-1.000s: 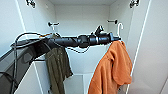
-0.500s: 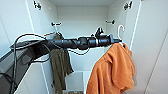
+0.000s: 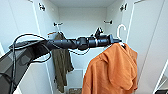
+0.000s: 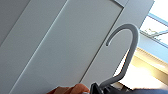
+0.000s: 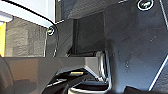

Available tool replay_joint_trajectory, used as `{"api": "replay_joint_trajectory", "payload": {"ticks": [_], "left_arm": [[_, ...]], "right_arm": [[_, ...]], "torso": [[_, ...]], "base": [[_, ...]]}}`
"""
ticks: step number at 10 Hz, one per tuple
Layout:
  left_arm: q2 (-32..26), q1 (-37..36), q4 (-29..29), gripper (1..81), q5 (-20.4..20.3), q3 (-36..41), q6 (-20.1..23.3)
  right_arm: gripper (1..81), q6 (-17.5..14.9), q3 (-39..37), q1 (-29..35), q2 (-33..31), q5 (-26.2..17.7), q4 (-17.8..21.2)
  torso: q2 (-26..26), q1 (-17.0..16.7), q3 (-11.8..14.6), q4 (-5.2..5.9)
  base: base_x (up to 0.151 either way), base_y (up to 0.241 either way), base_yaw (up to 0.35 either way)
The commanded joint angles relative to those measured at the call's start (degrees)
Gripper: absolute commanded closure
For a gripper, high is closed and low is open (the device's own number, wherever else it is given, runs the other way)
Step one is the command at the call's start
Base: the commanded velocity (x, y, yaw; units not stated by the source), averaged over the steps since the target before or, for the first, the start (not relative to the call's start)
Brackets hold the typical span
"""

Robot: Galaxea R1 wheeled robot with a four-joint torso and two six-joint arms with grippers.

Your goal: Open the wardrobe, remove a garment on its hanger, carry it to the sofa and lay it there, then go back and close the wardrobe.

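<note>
Left gripper [image 3: 117,40] clamped on the neck of a white hanger [image 3: 121,30], just under the hook; the left wrist view shows the same hook [image 4: 126,47] curving up free from the dark jaws, with a sliver of orange cloth beside them. No rail or peg touches the hook in either view, so the hanger reads as lifted clear and carried by the arm alone. Hanging from it, at about 5 o'clock from the gripper, the orange garment [image 3: 112,70] droops in loose folds, hood or collar slumped forward, its lower edge running past the bottom of the head view. Left arm [image 3: 75,43] reaches in level from 9 o'clock, cables looped beneath it. Behind, the wardrobe [image 3: 82,22] stands with both doors swung wide, white interior, dark-tipped hooks on the side walls at roughly 10 and 1 o'clock of the gripper. An olive-brown jacket [image 3: 61,62] remains on its own hanger at the left of the interior, well apart from the orange one. The right door panel [image 4: 62,45] is near the hook in the left wrist view. Right gripper: the right wrist view gives dark robot housing and a strip of floor, and I cannot tell how its fingers stand. Judgement on progress: opening done, garment taken off its hook and in hand; carrying to the sofa, laying it down, and returning to shut the doors all remain.
</note>
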Motion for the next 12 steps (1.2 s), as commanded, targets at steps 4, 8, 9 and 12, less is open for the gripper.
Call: {"api": "replay_joint_trajectory", "payload": {"ticks": [4,8,9,12], "left_arm": [[-3.6,-8.0,-0.2,81.1,-6.5,2.2,-0.4],[-6.4,-6.0,0.2,81.1,-7.2,4.3,-0.2],[-6.5,-6.0,0.1,81.1,-7.3,4.3,-0.2],[-6.5,-6.0,0.1,81.1,-7.3,4.7,-0.2]], "right_arm": [[1.0,-0.1,0.3,2.6,0.3,-1.8,-0.4],[1.0,-0.1,0.3,2.7,0.3,-1.8,-0.4],[1.0,-0.1,0.3,2.6,0.3,-1.8,-0.4],[1.0,-0.1,0.3,2.6,0.3,-1.8,-0.4]], "torso": [[0.0,0.0,0.0,0.0],[-0.1,-0.1,0.0,0.0],[-0.1,-0.1,0.0,0.0],[-0.1,-0.1,0.0,0.0]], "base": [[-0.145,0.0,0.0],[-0.145,0.0,0.0],[-0.145,0.0,0.0],[-0.143,0.0,0.0]]}}
